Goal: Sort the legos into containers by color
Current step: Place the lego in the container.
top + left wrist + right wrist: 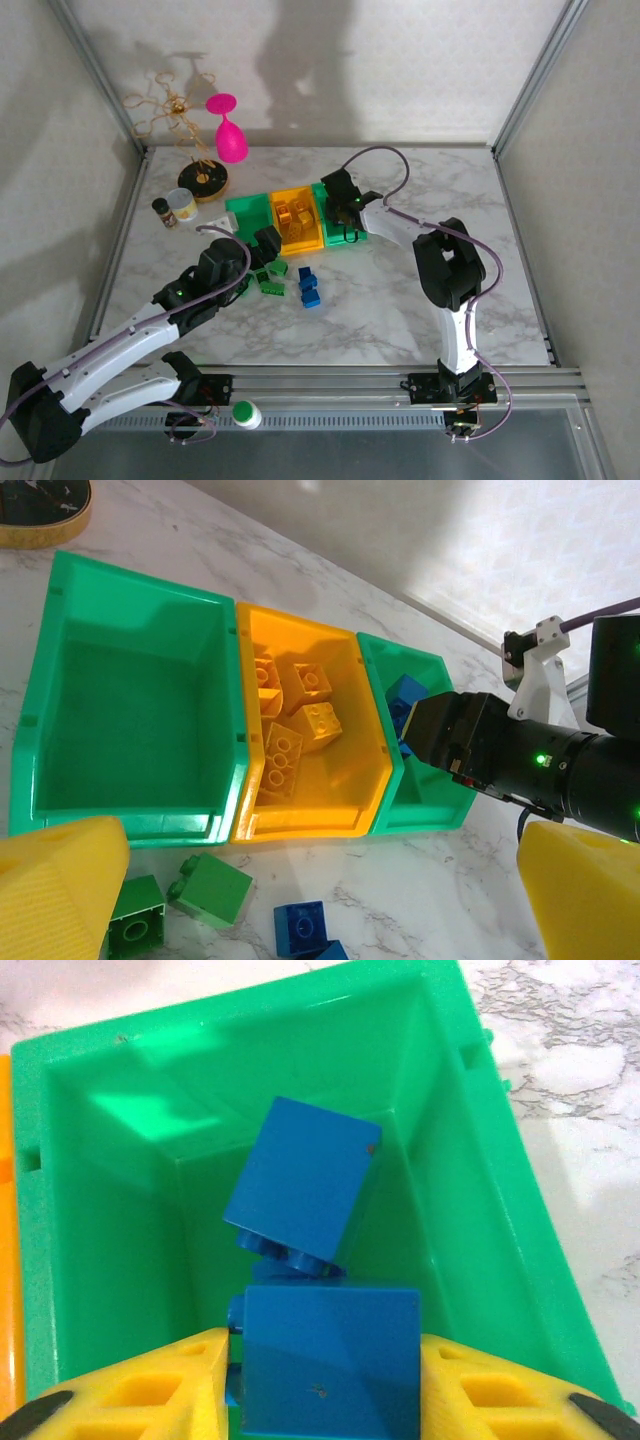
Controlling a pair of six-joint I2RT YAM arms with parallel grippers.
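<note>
Three containers stand in a row: an empty green bin (140,580), a yellow-orange bin (300,630) with several yellow legos (318,722), and a second green bin (110,1210). My right gripper (325,1370) reaches down into that second green bin (335,215), letting go of a blue lego (330,1360). Another blue lego (300,1175) lies tilted just beyond it. My left gripper (320,830) hangs open in front of the bins, with nothing between its fingers. On the table below it lie green legos (212,888) and blue legos (300,928).
A pink goblet (230,135), a gold wire stand (175,110), a small lidded jar (181,207) and a dark little bottle (162,212) crowd the back left. Metal frame posts line both sides. A white and green knob (246,413) sits at the near rail.
</note>
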